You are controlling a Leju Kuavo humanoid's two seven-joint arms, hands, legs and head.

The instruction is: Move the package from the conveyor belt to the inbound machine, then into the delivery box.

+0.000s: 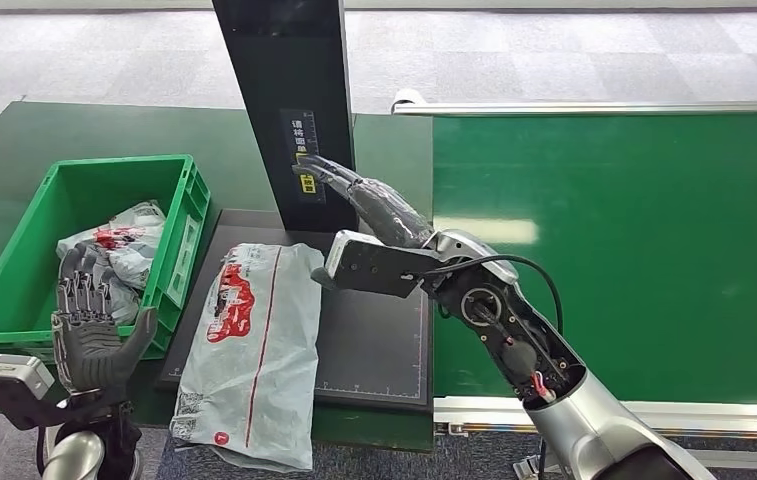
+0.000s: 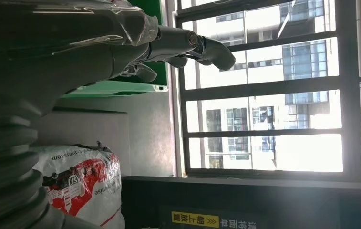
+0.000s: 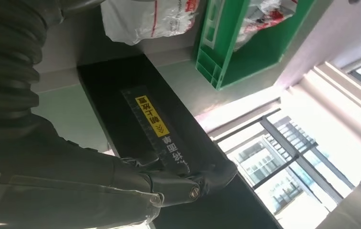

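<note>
The grey-white package (image 1: pixel 254 350) with red print lies lengthwise on the left part of the inbound machine's black platform (image 1: pixel 374 340), its near end hanging over the front edge. My right hand (image 1: pixel 369 205) stretches out flat above the platform's back, holding nothing. Its fingertips are close to the yellow label on the black post (image 1: pixel 284 90); I cannot tell if they touch. My left hand (image 1: pixel 94 325) stands upright in front of the green delivery box (image 1: pixel 182 250), fingers spread and empty. The wrist views show the left hand (image 2: pixel 121 43), the package (image 2: pixel 80 183), the right hand (image 3: pixel 121 186) and the post (image 3: pixel 135 109).
The green delivery box holds several similar bagged packages (image 1: pixel 124 245). The green conveyor belt (image 1: pixel 614 250) runs to the right of the platform, bordered by metal rails. The box's green wall (image 3: pixel 235 52) and the package (image 3: pixel 145 19) appear beyond the post in the right wrist view.
</note>
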